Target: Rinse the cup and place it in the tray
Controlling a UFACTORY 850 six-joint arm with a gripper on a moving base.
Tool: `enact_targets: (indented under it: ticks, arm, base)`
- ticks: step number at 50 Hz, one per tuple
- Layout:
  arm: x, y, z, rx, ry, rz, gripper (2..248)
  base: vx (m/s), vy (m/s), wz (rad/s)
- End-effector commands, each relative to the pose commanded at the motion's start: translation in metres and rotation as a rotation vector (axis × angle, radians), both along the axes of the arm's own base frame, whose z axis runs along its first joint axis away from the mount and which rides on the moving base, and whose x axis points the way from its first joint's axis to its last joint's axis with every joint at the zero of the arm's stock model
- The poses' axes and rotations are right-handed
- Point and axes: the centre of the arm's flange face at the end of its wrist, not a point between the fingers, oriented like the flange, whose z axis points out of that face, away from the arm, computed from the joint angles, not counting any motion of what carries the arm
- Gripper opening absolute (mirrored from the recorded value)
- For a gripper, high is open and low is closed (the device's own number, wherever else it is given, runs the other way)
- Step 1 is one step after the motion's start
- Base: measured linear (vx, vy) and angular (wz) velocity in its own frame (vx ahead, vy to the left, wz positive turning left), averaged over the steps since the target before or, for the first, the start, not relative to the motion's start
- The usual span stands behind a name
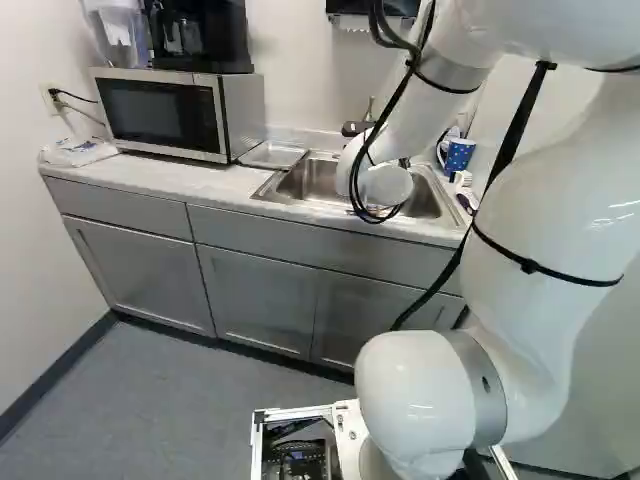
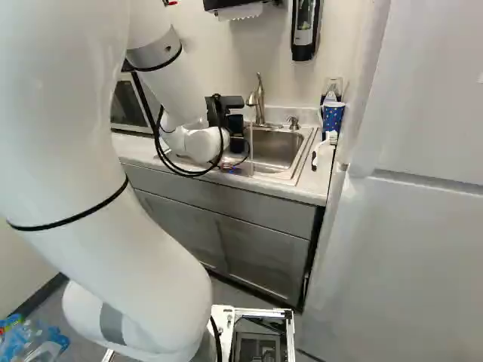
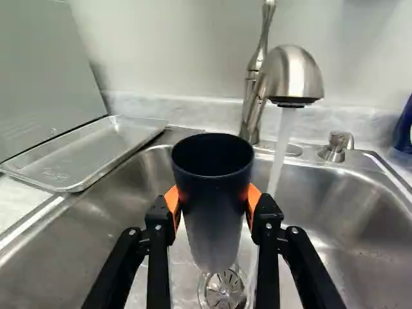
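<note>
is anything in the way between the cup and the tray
Nothing visible blocks the way: the gripper holds the cup over the sink, and only the sink's rim lies between it and the tray. The faucet is on the other side.

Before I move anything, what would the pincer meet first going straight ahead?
Past the cup in the pincer, probably the sink's back wall, near the faucet, though depth is unclear.

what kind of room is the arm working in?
Likely an office kitchenette or break room: a steel sink with running water, a microwave on the counter, and a paper towel dispenser on the wall.
</note>
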Motion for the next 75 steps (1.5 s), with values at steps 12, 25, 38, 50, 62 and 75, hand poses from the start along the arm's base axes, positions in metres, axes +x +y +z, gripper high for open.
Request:
enact_targets:
  ticks: [12,25,38,50,62,75]
  arm:
    - [0.001,-0.018,-0.005,0.001,0.009,-0.037,121]
    - [0.002,-0.037,-0.005,0.001,0.008,-0.078,121]
    - [0.003,-0.044,-0.005,0.001,0.008,-0.093,121]
    - [0.003,-0.044,-0.005,0.001,0.008,-0.093,121]
    - [0.003,-0.044,-0.005,0.001,0.008,-0.093,121]
    - [0.003,-0.044,-0.005,0.001,0.008,-0.093,121]
  base:
    - [0.0,0.0,0.0]
    - [0.0,0.0,0.0]
    - [0.0,0.0,0.0]
    - [0.0,0.0,0.0]
    - [0.0,0.0,0.0]
    - [0.0,0.0,0.0]
